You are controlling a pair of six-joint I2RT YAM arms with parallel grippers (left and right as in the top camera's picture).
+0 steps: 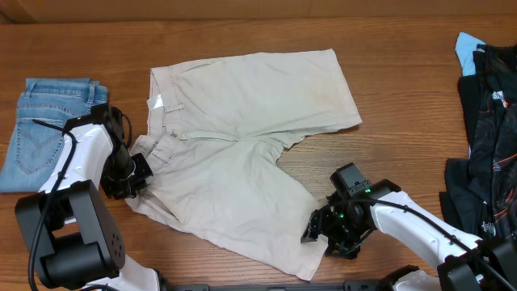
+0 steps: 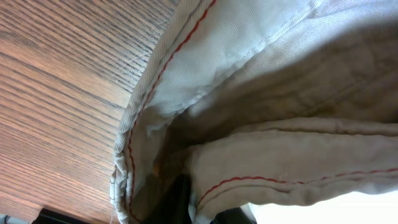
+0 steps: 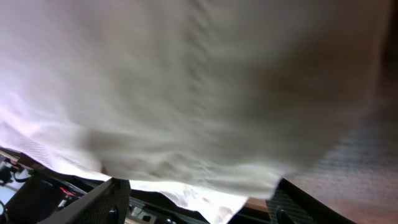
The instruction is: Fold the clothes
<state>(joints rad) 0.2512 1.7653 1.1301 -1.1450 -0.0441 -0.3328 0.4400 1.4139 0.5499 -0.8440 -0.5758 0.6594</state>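
Observation:
The beige shorts (image 1: 242, 121) lie spread on the wooden table (image 1: 404, 48), waistband to the left and both legs pointing right. My left gripper (image 1: 137, 172) sits at the near-left corner of the waistband and is shut on the cloth. In the left wrist view, folds of shorts (image 2: 280, 81) with red stitching fill the right part of the frame and run down between the dark fingers (image 2: 180, 202). My right gripper (image 1: 317, 230) is at the hem of the near leg. Its fingers (image 3: 106, 202) stand wide apart, open, with the pale hem (image 3: 199, 124) lying over the gap between them.
Folded light-blue jeans (image 1: 44, 133) lie at the far left, just behind my left arm. A pile of black patterned garments with a sky-blue piece (image 1: 489, 137) sits at the right edge. Bare wood shows between the shorts and that pile.

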